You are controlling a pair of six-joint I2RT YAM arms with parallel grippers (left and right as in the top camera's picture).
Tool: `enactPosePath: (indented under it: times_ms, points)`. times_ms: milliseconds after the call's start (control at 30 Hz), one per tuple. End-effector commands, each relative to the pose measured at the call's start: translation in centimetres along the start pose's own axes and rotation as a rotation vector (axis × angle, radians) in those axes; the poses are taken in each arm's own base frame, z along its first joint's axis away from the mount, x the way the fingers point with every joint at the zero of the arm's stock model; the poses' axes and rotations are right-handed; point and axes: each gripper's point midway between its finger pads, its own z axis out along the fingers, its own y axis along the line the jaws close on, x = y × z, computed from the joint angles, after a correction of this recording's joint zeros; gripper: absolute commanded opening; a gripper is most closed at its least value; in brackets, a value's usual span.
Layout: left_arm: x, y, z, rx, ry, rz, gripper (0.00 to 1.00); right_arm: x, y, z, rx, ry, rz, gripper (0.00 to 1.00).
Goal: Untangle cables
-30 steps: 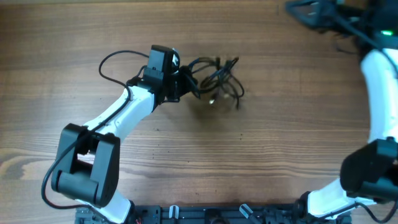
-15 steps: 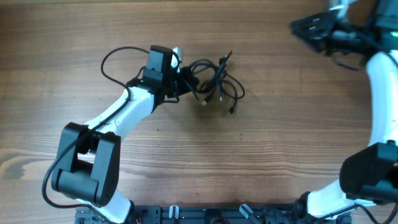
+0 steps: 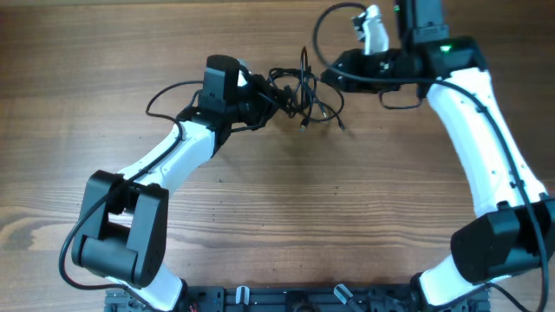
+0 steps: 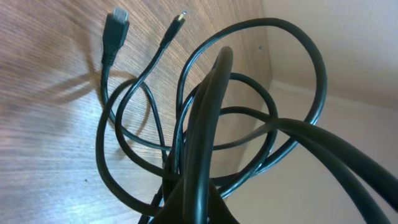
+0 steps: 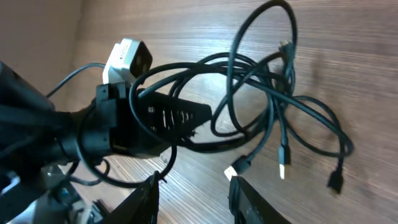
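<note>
The cables (image 3: 305, 94) are a tangle of thin black cords with small plug ends, at the middle of the far part of the wooden table. My left gripper (image 3: 270, 97) is shut on the tangle's left side. In the left wrist view the cables (image 4: 205, 124) loop right in front of the camera from the left gripper (image 4: 202, 210), with two plug ends (image 4: 115, 25) over the wood. My right gripper (image 3: 329, 80) is just right of the tangle. In the right wrist view it (image 5: 194, 179) is open with nothing between its fingers, just short of the cables (image 5: 273, 118).
The left arm's own thick wire (image 3: 169, 91) loops behind its wrist. The right arm's wire (image 3: 334, 26) arcs above its gripper. A black rail (image 3: 286, 299) runs along the table's front edge. The left arm's gripper body (image 5: 124, 124) faces the right wrist camera.
The right arm has swung from the far right corner to the tangle, and its jaws have opened. The left gripper has shifted the cables slightly toward the far side.
</note>
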Motion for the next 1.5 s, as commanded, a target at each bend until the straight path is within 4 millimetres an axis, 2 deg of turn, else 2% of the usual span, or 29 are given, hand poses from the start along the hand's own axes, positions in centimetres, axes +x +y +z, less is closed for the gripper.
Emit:
enactPosePath:
  times_ms: [0, 133, 267, 467, 700, 833, 867, 900, 933, 1033, 1133, 1200, 1267, 1300, 1367, 1467]
  points:
    - [0.4, -0.4, -0.1, 0.021, 0.038, -0.052, 0.04, 0.2, -2.1, 3.3, 0.069, 0.046, 0.005, 0.38]
    - [0.4, -0.4, -0.1, 0.02, 0.037, -0.051, 0.04, 0.9, -3.6, 6.5, 0.088, 0.103, -0.012, 0.38]
    - [0.4, -0.4, -0.1, 0.02, 0.037, -0.051, 0.04, 2.2, -3.5, 8.9, 0.049, 0.164, -0.091, 0.37]
    - [0.4, -0.4, -0.1, 0.02, 0.037, -0.051, 0.04, 1.9, -3.1, 10.7, 0.032, 0.155, -0.143, 0.36]
    - [0.4, -0.4, -0.1, 0.02, 0.037, -0.052, 0.04, 1.4, -4.5, 12.3, 0.06, 0.142, -0.154, 0.33]
    - [0.4, -0.3, -0.1, 0.02, 0.037, -0.051, 0.04, 1.7, -4.9, 12.8, 0.06, 0.157, -0.169, 0.26]
    - [0.4, -0.3, -0.1, 0.02, 0.037, -0.051, 0.04, 1.7, -4.9, 12.8, 0.059, 0.153, -0.171, 0.21]
    - [0.4, -0.3, -0.1, 0.019, 0.037, -0.04, 0.04, 1.2, -5.0, 12.6, 0.059, 0.137, -0.172, 0.04]
    - [0.4, -0.2, -0.1, 0.015, 0.035, -0.043, 0.04, 1.0, -4.8, 12.2, 0.042, 0.13, -0.171, 0.04]
    - [-0.2, 1.1, -0.1, -0.039, -0.002, -0.022, 0.04, -0.3, -2.7, 9.8, -0.052, 0.083, -0.175, 0.04]
    - [-1.1, 3.2, -0.3, -0.134, -0.069, 0.013, 0.04, -2.2, 0.7, 5.2, -0.165, -0.012, -0.213, 0.04]
    - [-2.0, 5.3, -0.7, -0.232, -0.126, 0.056, 0.04, -3.6, 3.4, 0.2, -0.252, -0.108, -0.243, 0.04]
    - [-2.4, 6.6, -1.2, -0.297, -0.151, 0.089, 0.04, -4.7, 5.2, -4.6, -0.312, -0.2, -0.223, 0.04]
    - [-2.4, 7.0, -1.3, -0.319, -0.157, 0.102, 0.04, -5.1, 5.7, -6.2, -0.337, -0.227, -0.213, 0.04]
    - [-2.7, 7.8, -1.6, -0.36, -0.168, 0.14, 0.04, -6.2, 6.5, -11.5, -0.429, -0.306, -0.123, 0.04]
    - [-3.0, 8.7, -2.0, -0.407, -0.19, 0.145, 0.04, -7.3, 6.3, -15.6, -0.538, -0.342, -0.017, 0.04]
